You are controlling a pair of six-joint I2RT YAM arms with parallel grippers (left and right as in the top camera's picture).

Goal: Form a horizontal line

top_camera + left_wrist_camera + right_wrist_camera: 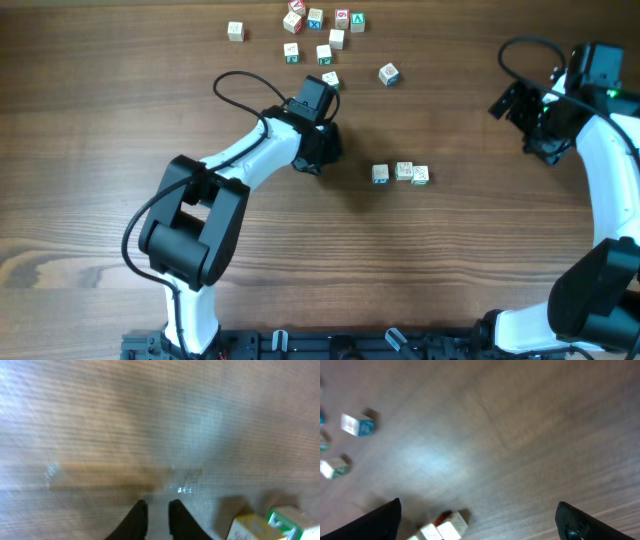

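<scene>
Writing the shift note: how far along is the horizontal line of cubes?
Done: a horizontal line of three cubes sits mid-table. In hand: nothing; the left pincer is nearly closed and empty, the right pincer open. Left: loose cubes lie scattered beyond it; whether more must join is unclear.

No whole word, brand or number for you to read in any view. There are only single printed marks on cube faces, most too small.

Overhead, top centre: the green-faced cube [357, 21] carries a pale peaked mark, possibly an A. The blue-marked cube [315, 18], further left in the frame, possibly shows an X. Don't count on either.

Overhead, right of centre: the horizontal line [401, 173] of three cubes shows blue, brownish and green prints, none legible.

Left wrist, lower right corner: a green cube face [287, 519] with a white mark, blurred.

Right wrist, left edge: a blue-faced cube [357, 425], print unreadable.
</scene>
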